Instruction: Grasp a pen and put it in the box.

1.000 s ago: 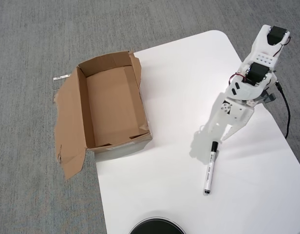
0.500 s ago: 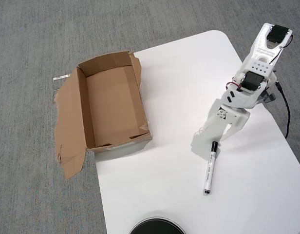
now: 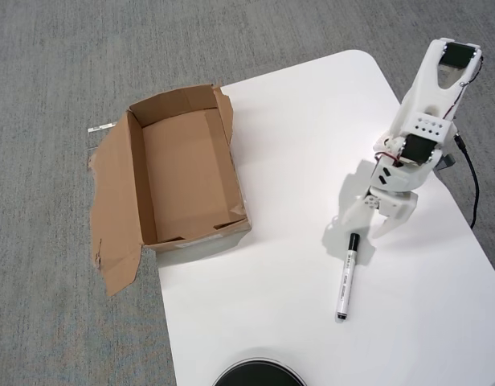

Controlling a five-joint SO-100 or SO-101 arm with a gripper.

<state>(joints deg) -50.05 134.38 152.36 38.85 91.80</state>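
Observation:
The pen point(image 3: 346, 277) is a slim white marker with a black cap, lying on the white table, cap end pointing up toward the arm. My white gripper point(image 3: 360, 227) hangs just above the cap end with its two fingers spread on either side, open and empty. The box point(image 3: 186, 175) is a shallow brown cardboard box at the table's left edge, empty inside, with a wide torn flap folded out to the left over the carpet.
The white table point(image 3: 272, 305) has a rounded top right corner. A dark round object point(image 3: 258, 375) pokes in at the bottom edge. A black cable point(image 3: 471, 181) runs along the arm's right side. Grey carpet surrounds the table.

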